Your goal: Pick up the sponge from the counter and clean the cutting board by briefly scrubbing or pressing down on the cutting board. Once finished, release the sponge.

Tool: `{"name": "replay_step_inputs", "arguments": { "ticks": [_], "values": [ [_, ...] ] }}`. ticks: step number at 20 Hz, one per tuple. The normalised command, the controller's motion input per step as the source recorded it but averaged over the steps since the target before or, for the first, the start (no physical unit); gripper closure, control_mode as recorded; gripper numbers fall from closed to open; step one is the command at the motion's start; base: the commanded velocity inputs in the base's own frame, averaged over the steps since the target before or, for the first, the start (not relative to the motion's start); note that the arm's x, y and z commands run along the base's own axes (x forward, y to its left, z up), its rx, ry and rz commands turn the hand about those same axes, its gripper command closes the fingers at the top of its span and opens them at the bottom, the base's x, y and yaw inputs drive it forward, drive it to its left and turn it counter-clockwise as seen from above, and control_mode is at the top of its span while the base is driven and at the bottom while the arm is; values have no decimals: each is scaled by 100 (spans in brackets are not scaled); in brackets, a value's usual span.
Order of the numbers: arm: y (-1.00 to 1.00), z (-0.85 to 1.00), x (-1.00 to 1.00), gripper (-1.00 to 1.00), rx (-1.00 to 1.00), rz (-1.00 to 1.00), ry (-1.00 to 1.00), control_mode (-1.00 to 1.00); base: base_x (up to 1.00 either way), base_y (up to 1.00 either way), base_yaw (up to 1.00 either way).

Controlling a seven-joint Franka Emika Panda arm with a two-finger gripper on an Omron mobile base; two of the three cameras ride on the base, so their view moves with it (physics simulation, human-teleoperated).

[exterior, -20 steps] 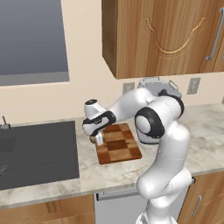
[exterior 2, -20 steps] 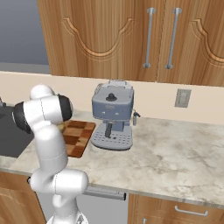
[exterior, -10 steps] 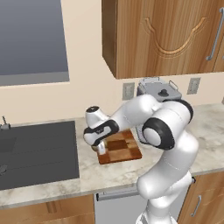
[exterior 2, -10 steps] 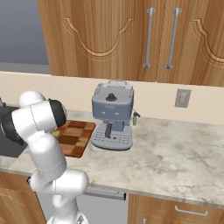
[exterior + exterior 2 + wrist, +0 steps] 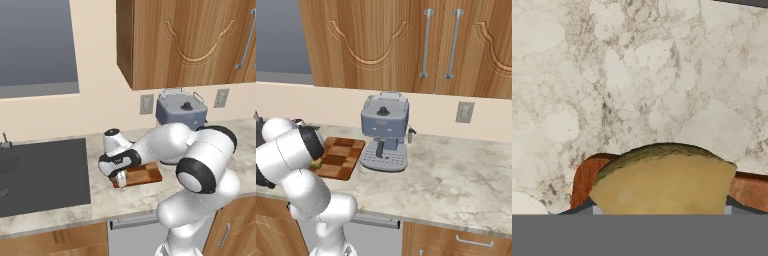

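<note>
we see the claw (image 5: 120,178) low at the cutting board's (image 5: 145,174) left end, the sponge (image 5: 664,181) between its jaws; whether it grips, we cannot tell.

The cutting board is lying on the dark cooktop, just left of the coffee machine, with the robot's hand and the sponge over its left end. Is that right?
Not quite. The cutting board lies on the marbled counter, not the cooktop, as the right base view shows. The rest holds: it sits just left of the coffee machine, with the gripper and sponge over its left end.
</note>
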Motion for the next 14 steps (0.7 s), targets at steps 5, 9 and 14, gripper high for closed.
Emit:
{"name": "replay_step_inputs", "arguments": {
  "ticks": [5,9,14],
  "values": [
    [-20,-24,-79,100,3,0,5,-100,0,0,0],
    [-28,-19,-79,100,5,0,7,-100,0,0,0],
    [-48,23,-29,100,1,-9,1,-100,0,0,0]
  ]
}}
